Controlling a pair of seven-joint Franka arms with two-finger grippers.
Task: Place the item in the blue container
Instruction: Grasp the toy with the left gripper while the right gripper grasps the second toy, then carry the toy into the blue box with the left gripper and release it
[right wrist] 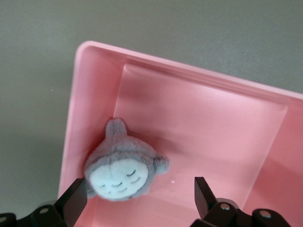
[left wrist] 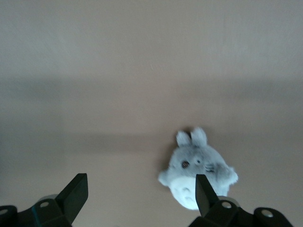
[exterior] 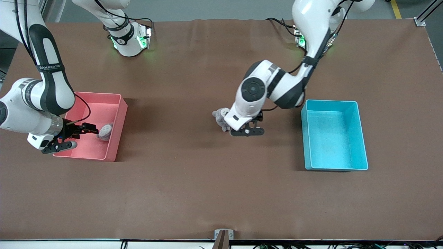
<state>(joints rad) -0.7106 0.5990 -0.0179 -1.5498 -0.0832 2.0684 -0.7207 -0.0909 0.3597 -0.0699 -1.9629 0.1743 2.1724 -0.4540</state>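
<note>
My left pincer [left wrist: 139,194] hangs open over the desk's middle, the grey toy [left wrist: 198,172] beside one finger, not between. Closing now could push it away. The blue bin [exterior: 334,135] is empty near my end. My right pincer [right wrist: 139,196] waits open over the pink bin [right wrist: 213,123], above another toy [right wrist: 124,170].

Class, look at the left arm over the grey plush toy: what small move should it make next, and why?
Probably lower and centre the left end effector over the grey plush toy: its fingers are open, the toy sits on the table off to one finger's side, and the blue container is empty.
</note>
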